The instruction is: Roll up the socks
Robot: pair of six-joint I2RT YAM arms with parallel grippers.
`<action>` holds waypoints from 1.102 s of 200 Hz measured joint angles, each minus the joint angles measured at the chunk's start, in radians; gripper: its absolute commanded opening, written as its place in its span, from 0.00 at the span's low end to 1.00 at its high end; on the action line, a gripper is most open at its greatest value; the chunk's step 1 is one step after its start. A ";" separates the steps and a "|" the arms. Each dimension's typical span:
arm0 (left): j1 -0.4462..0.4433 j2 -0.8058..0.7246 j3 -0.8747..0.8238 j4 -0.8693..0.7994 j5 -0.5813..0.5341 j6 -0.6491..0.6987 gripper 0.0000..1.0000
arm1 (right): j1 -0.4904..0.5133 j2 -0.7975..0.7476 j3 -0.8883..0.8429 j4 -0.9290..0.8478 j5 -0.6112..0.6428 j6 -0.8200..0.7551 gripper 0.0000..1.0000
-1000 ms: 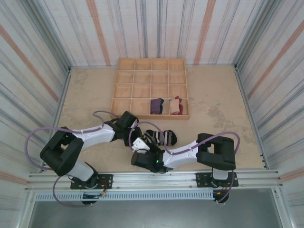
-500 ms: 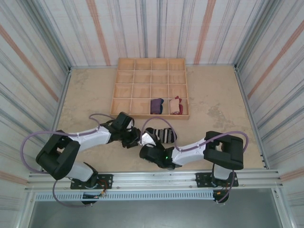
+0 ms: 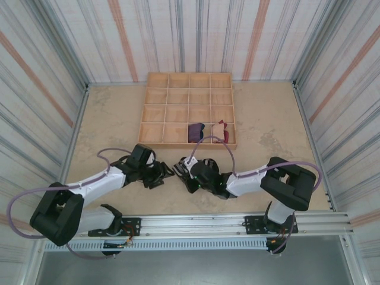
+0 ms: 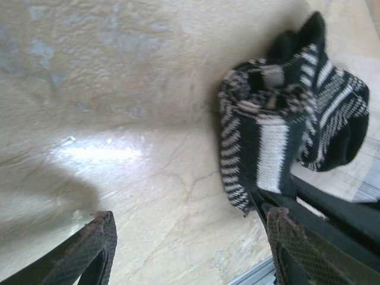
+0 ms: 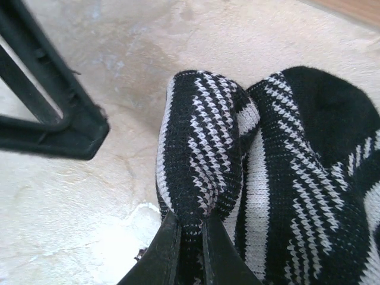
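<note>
**Striped sock pinched in front of the wooden tray**

The black-and-white striped sock (image 5: 237, 160) lies bunched on the table (image 3: 273, 136), a short way off the near edge of the wooden tray (image 3: 160, 144), below its middle columns. One fold of the sock stands up as a ridge. The right gripper (image 5: 190, 221) has its two fingers nearly together and pinches the base of this ridge, holding the fabric. The left gripper (image 4: 190, 217) stands on the side of the sock farther from the tray's right corner, with its fingers spread wide and nothing between them. One finger (image 4: 291, 243) is just beside the lower end of the sock; whether it touches the fabric cannot be told. The other finger (image 4: 95, 249) is over bare table. In the tray's near row, the purple sock (image 3: 196, 132) sits in the third compartment from the left. The tan sock (image 3: 221, 130) with its red end sits in the near right corner compartment, next to it.
</note>
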 measured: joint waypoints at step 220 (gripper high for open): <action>-0.114 0.270 0.106 0.241 -0.130 0.016 0.29 | -0.315 0.169 -0.081 0.352 -0.665 0.630 0.00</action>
